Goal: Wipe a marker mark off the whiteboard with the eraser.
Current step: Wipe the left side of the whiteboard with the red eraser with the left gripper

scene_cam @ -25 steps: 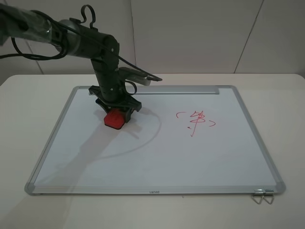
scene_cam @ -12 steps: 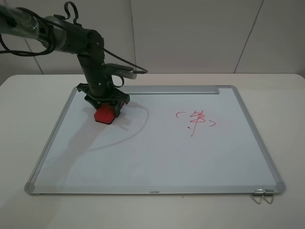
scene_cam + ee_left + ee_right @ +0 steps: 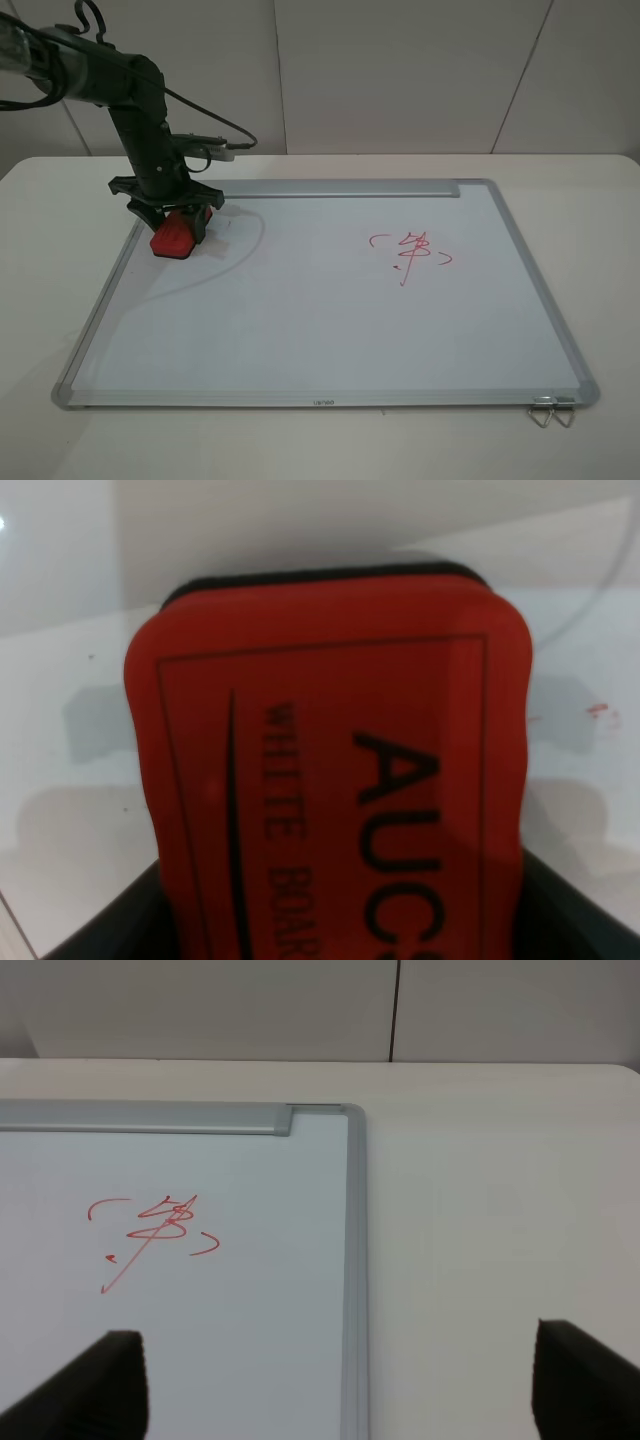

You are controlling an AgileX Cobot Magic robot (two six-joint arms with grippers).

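The whiteboard (image 3: 320, 320) lies flat on the table, silver-framed. My left gripper (image 3: 170, 222) is shut on the red eraser (image 3: 172, 241), which rests on the board at its far left corner, close to the left frame. The left wrist view is filled by the eraser's (image 3: 330, 770) lettered top, with dark felt showing at its end. The small stacked-stroke marker mark shows right of the board's centre; only faint red specks (image 3: 597, 710) lie on the board beside the eraser. My right gripper (image 3: 340, 1385) is open, held up short of the whiteboard's (image 3: 250, 1360) near edge, and is out of the high view.
A red scribble between brackets with a long tail (image 3: 410, 252) (image 3: 150, 1232) sits right of the board's centre. A metal strip (image 3: 340, 188) runs along the far edge. A wire clip (image 3: 550, 410) hangs at the near right corner. White table (image 3: 600, 200) surrounds the board.
My left arm has slid the eraser leftward across the board's far part, from left of centre to the left frame. The bracketed scribble is unchanged.
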